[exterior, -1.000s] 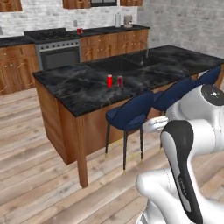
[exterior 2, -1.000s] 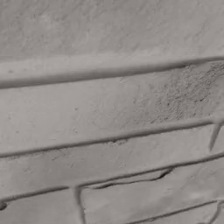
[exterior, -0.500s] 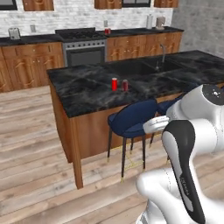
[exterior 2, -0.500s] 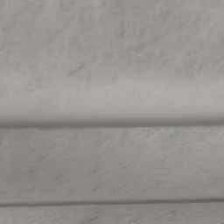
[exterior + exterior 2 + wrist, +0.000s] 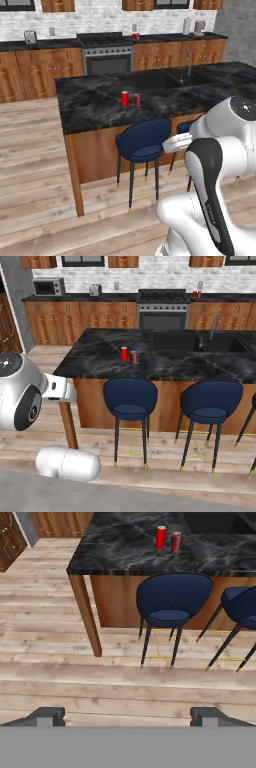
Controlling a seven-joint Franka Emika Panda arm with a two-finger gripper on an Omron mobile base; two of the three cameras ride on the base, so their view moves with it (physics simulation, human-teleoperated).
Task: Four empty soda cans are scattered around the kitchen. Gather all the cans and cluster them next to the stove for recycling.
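Two small red cylindrical cans [image 5: 167,539] are seen side by side near the black marble bench's [image 5: 120,554] front edge; claw [image 5: 128,716] is spread apart, nothing held.

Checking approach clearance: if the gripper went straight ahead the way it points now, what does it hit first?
Probably the wood floor short of the blue stool. The open gripper points forward and down; the cans on the island sit higher and farther. Depth is unclear.

Blue stools [image 5: 130,397] beside the island counter [image 5: 100,356]
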